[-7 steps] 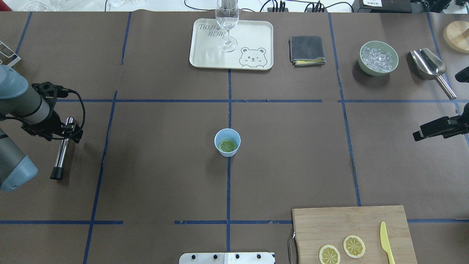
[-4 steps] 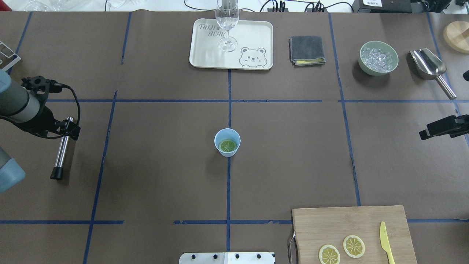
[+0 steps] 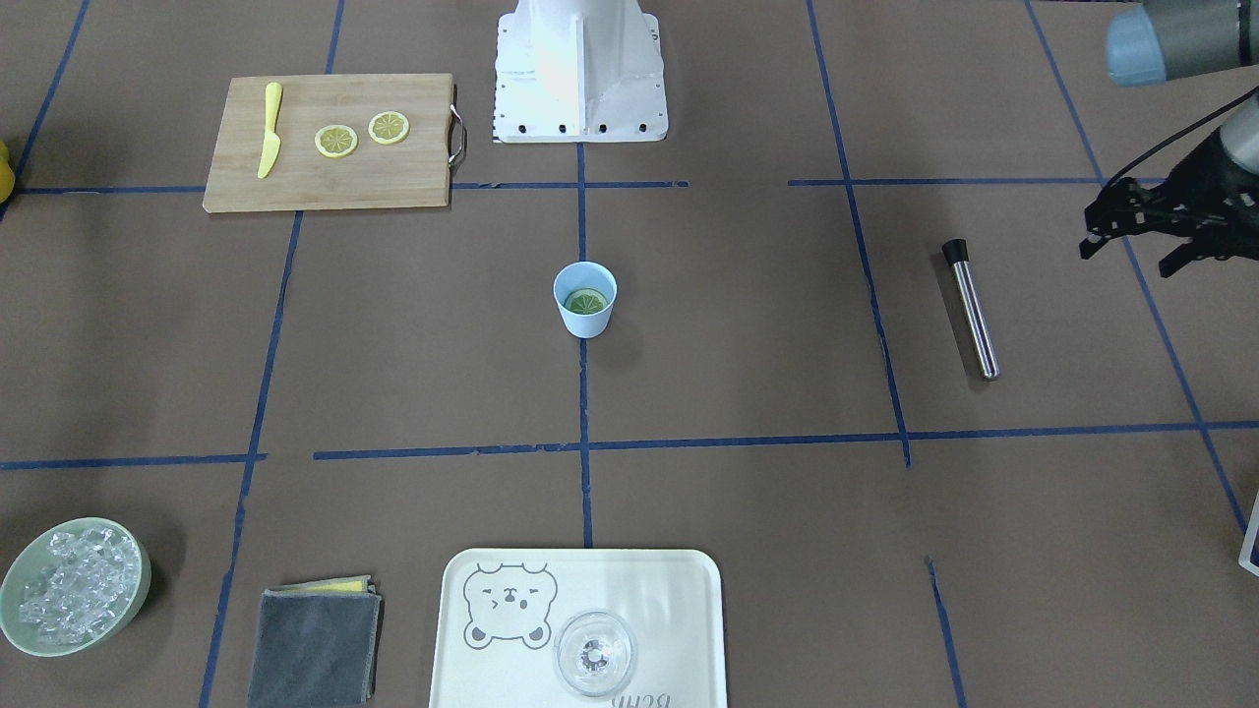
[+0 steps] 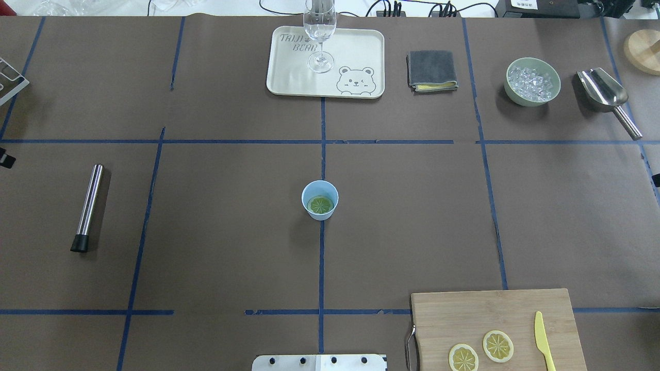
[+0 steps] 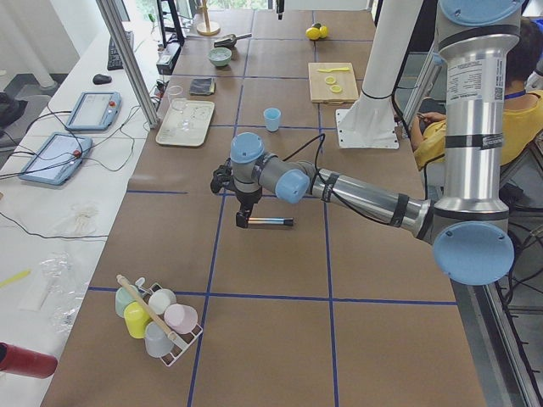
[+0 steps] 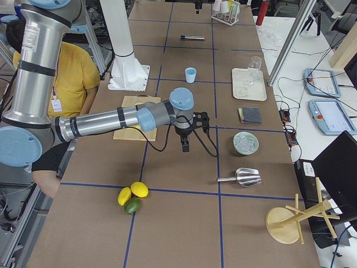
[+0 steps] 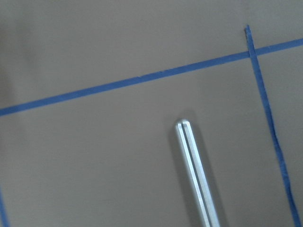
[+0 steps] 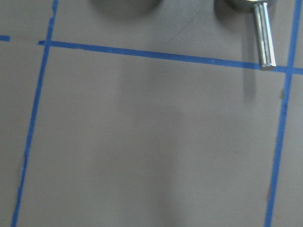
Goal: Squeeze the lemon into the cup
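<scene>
The brown-papered table (image 4: 412, 216), crossed by blue tape lines, has the small light-blue plastic cup (image 4: 319, 200) at its middle, well apart from everything else. A wooden cutting board (image 4: 490, 309) sits at the robot-side edge, right of the cup. At the far edge, a cream tray (image 4: 361, 51) reads "BEAR" under a word partly hidden by a clear stemmed glass (image 4: 320, 31). A black-capped steel rod (image 4: 88, 206) lies well left of the cup. The left gripper (image 3: 1131, 246) hangs farther out than the rod and the right gripper (image 6: 185, 146) is well right of the cup. Both are spread wide open. The thin round lemon slice (image 4: 320, 205) lies flat inside the cup.
</scene>
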Available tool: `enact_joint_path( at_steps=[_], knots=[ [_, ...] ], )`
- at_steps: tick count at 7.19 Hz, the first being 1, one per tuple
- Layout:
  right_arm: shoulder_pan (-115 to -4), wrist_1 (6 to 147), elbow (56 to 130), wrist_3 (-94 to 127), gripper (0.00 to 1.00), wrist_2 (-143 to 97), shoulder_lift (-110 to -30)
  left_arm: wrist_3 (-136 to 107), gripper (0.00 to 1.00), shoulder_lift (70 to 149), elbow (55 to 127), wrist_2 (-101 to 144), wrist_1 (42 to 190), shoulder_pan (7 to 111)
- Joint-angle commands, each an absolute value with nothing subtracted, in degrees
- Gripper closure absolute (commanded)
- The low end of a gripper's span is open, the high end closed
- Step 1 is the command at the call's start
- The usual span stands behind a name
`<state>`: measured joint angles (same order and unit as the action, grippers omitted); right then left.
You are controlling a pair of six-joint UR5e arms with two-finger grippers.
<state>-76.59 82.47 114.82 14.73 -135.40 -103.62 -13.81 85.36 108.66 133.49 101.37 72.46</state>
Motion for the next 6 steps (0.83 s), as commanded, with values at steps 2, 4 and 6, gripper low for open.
enact_joint_path(
  at_steps=[2, 4, 6],
  knots=[
    [-86.6, 97.1, 111.0, -7.4, 0.0, -135.4, -103.2, 4.0, 0.0, 83.1, 103.1, 134.2, 95.1, 85.0],
    [-87.2, 97.1, 110.0, -6.4, 0.0, -137.5, -104.6, 6.5, 0.0, 88.0, 100.6, 133.8, 85.6, 87.7],
    [-87.3, 96.5, 108.5, -6.5, 0.0, -138.3, -104.5, 7.0, 0.0, 87.1, 99.7, 133.8, 86.2, 87.9]
  ],
)
